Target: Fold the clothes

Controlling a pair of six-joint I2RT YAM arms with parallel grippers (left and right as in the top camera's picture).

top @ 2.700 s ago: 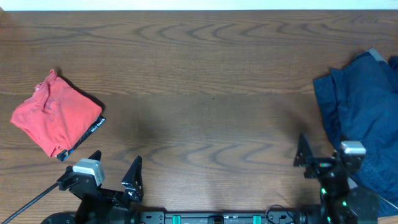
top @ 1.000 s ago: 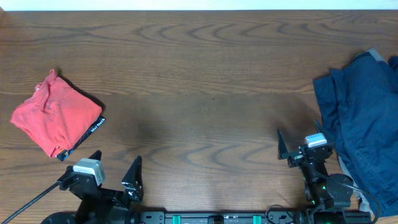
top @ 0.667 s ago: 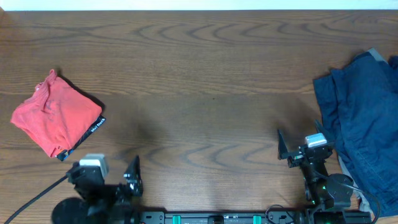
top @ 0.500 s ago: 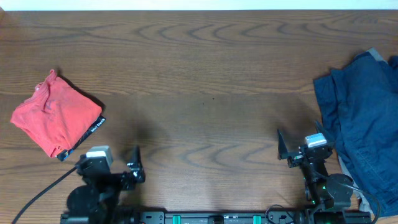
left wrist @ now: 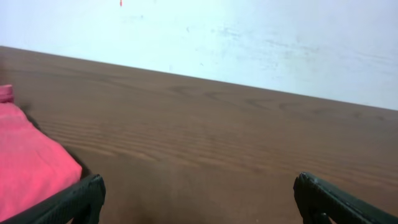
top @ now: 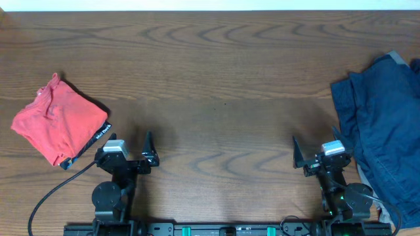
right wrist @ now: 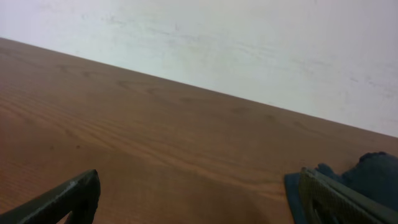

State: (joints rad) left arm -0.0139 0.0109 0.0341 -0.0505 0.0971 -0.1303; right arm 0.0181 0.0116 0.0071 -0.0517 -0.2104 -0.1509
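Looking down on a dark brown wooden table: crumpled red cloth garment at far left, rumpled dark blue fabric garment at far right, well apart. Shows left gripper and right gripper low at the near edge, fingers spread wide, holding nothing. Adds, from the wrist cameras, a pale wall behind the table and just a sliver of each garment.
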